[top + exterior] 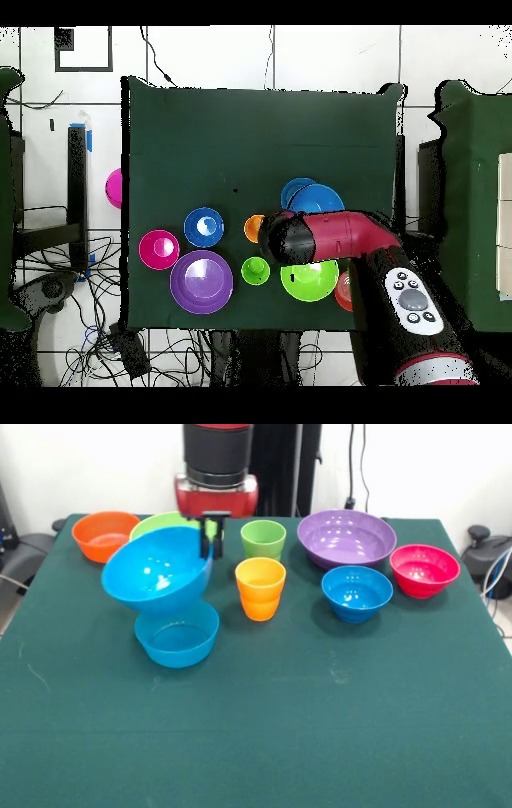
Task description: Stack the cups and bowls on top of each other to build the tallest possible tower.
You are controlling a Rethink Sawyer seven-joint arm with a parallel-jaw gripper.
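Note:
My gripper point(212, 544) is shut on the right rim of the large blue bowl point(156, 572) and holds it tilted, mouth towards the camera, just above a small blue bowl point(176, 636). In the overhead view the arm hides the gripper; the large blue bowl point(325, 198) overlaps the small blue bowl point(293, 186). The orange-yellow cup point(260, 588) and the light green cup point(263, 538) stand upright right of the gripper. The lime green bowl point(160, 523) sits behind the held bowl. No pile stands on the table.
The small orange bowl point(104, 534) sits far left. The purple bowl point(346, 536), a second small blue bowl point(357, 592) and the pink-red bowl point(424, 570) stand to the right. A pink object point(113, 187) shows at the table's edge in the overhead view.

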